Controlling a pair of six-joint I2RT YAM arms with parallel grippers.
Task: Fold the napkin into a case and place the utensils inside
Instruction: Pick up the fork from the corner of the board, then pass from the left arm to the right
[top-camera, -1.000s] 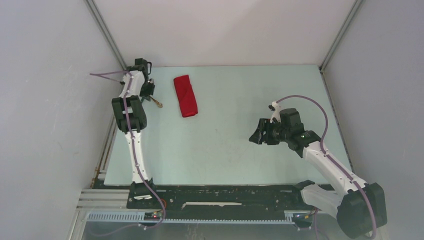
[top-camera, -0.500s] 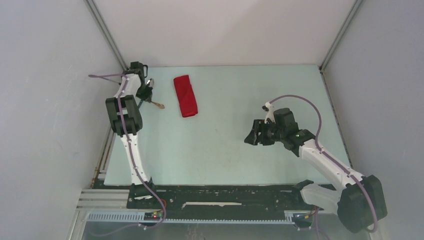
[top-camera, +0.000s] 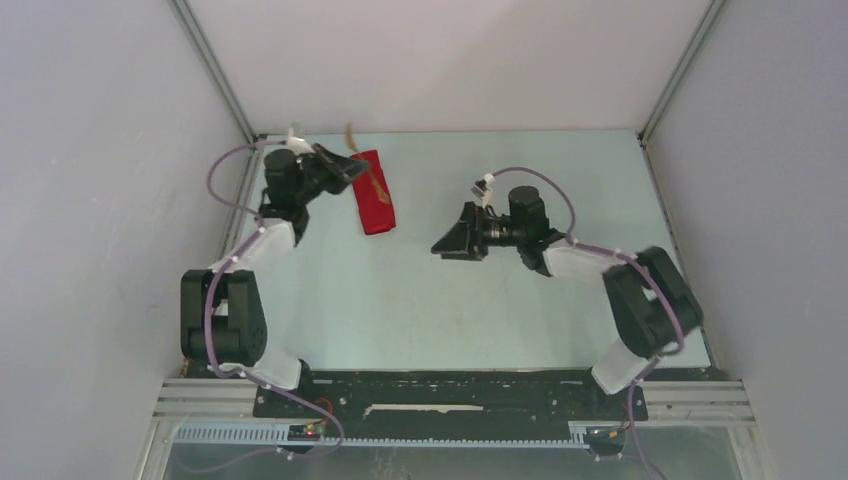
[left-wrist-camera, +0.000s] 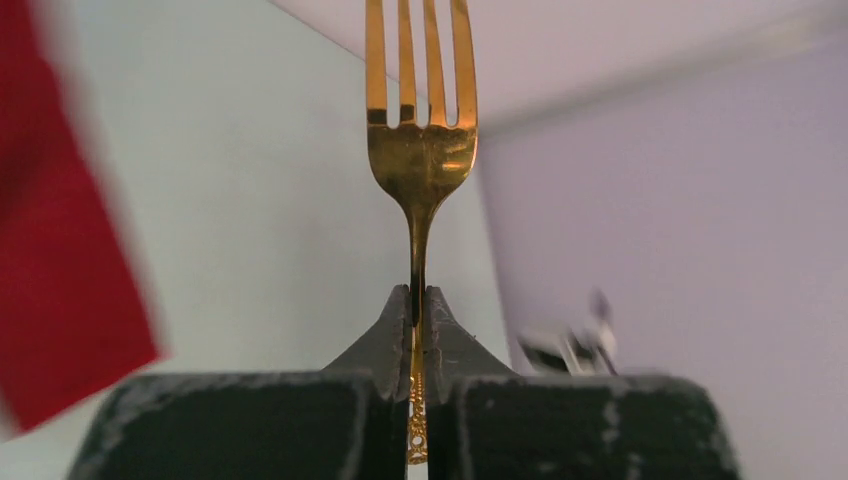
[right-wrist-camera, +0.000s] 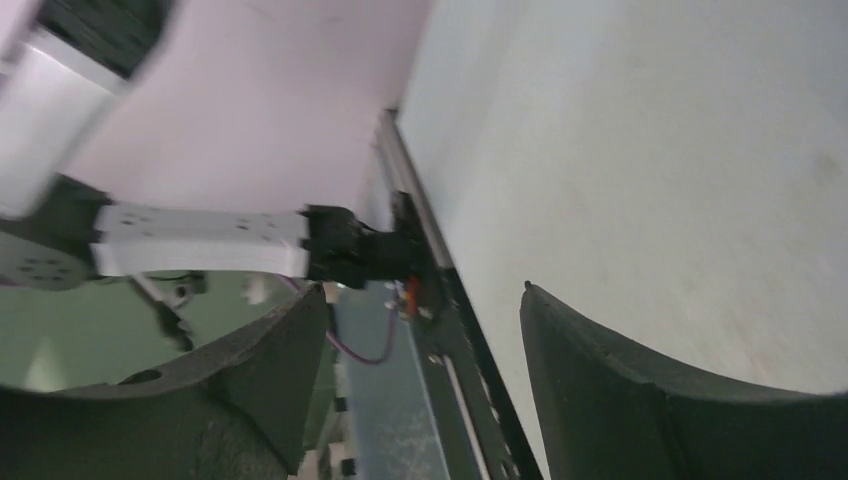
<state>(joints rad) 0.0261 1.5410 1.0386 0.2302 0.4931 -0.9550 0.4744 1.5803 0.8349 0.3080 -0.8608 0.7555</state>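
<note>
"One piece is off the desk (top-camera: 450, 300), as far as I can see. Over on the left, the left fingers (left-wrist-camera: 385, 345) are pressed tight on the handle of the small gold-coloured metal fork (left-wrist-camera: 420, 160), with the tines pointing away from the wrist."

"And the cloth?"

"The bright red cloth, folded into a narrow, long packet (top-camera: 372, 212), lies flat near the far left corner, just beside those fingers. From above, the fork hangs over its far half."

"So the folding's done?"

"It looks that way. I'd say this is the loading step. Next the fork needs passing to the right fingers, then sliding into an open edge of the packet, though I can't pick out that edge from here."

"And the right side?"

"The right fingers (right-wrist-camera: 600, 380) are spread and hold nothing. They hover mid-desk, well apart from the packet. They could take the fork. I can't make out the other utensils."
</note>
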